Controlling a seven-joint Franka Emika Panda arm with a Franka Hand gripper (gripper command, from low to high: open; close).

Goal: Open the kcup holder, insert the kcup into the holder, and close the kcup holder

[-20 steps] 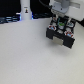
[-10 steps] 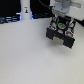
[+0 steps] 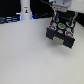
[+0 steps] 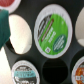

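The black kcup holder (image 3: 61,33) stands at the exterior view's right with its drawer pulled out and rows of round slots showing. My gripper (image 3: 60,7) hangs right above it. The kcup (image 4: 53,27), with its green top, sits in one of the slots and also shows as a green dot among the pods, the kcup (image 3: 61,26). Nothing clamps it, and my fingers stand spread clear of it. A blurred teal shape (image 4: 4,27) fills one edge of the wrist view.
Other pods with white-rimmed tops (image 4: 25,73) fill nearby slots, while an empty pale slot (image 4: 18,33) and an empty dark slot (image 4: 52,69) lie beside the kcup. A white bottle-like object (image 3: 24,11) and dark items stand at the table's back.
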